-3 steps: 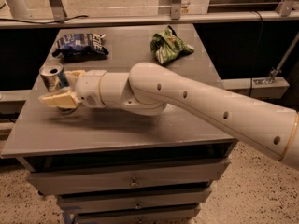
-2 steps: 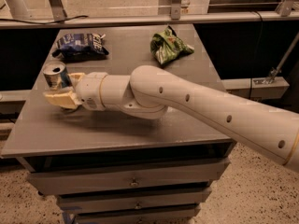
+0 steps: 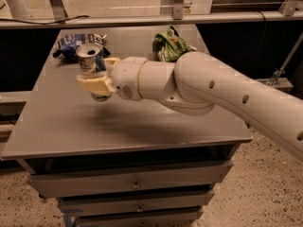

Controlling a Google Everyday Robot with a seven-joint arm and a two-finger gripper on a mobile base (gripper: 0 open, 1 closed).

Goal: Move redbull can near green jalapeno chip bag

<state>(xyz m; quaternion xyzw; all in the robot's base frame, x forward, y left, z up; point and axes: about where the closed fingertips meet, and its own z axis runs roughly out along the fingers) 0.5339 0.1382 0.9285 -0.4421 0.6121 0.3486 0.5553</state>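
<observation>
Pinched upright at mid-body between fingers of gripper (image 3: 98, 74): redbull can (image 3: 89, 60), seemingly just clear of table (image 3: 57, 126), left side, well apart from green jalapeno chip bag (image 3: 169, 45), back edge, just right of centre. Probably light, stiff, slick, dentable; mid-wall hold suits.

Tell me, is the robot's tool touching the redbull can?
Touching. The camera view shows the tool closed around the redbull can, with its tan fingers pressed against the can's sides and no gap between them.
</observation>
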